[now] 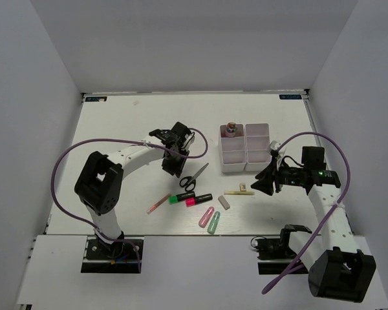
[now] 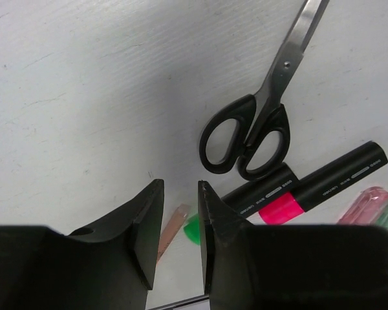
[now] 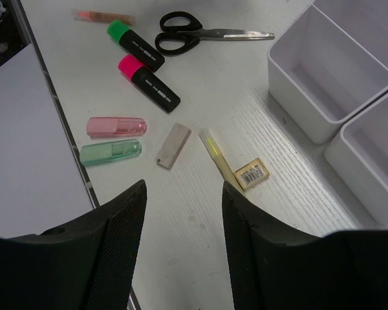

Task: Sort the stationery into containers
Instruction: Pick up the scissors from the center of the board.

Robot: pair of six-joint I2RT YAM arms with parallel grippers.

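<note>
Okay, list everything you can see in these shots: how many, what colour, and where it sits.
scissors: one, black handles, mid-table
highlighters: two, black, one green-ended, one pink-ended, just nearer than the scissors
pen: one, thin pink, left of the highlighters
capsule erasers: two, pink and green, side by side near the front edge
grey eraser: one, right of the capsules
another pen: one, pale yellow, next to a small block with a label, in front of the trays
trays: two joined, white, right of centre
round piece: one, pink, far-left compartment
table: one, white
cables: two, purple, one per arm
left gripper: black, slightly open, empty, beside the scissors
right gripper: black, open, empty, above the yellow pen
</note>
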